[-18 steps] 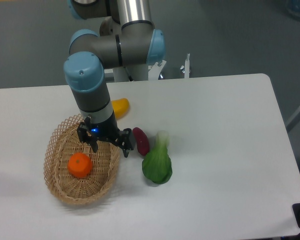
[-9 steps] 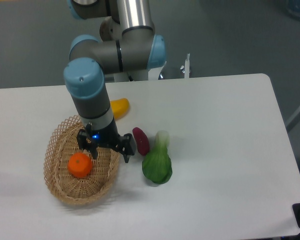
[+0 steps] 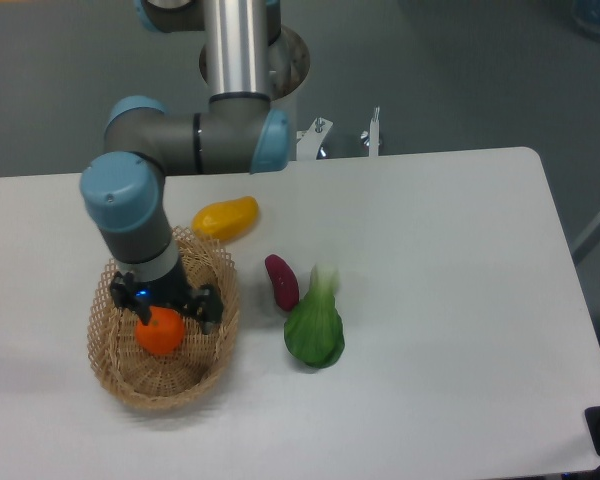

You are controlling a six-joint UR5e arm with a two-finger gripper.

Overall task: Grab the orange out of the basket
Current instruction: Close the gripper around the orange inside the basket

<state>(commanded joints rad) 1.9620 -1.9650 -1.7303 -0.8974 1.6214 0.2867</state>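
The orange [image 3: 159,334] lies in the tan wicker basket [image 3: 196,368] at the front left of the table. My gripper [image 3: 163,312] hangs straight over the orange, a fingertip covering the fruit's upper left edge. The fingers are still above the orange, one at its upper left and one at its right [image 3: 206,309]. The jaws are open above the fruit; they do not touch it yet.
A yellow elongated fruit [image 3: 225,217] lies just behind the basket. A dark red vegetable [image 3: 281,281] and a green leafy vegetable [image 3: 315,323] lie right of the basket.
My gripper moved left from the basket's right rim to directly above the orange and came lower. The yellow fruit, earlier half hidden by the arm, now shows whole.
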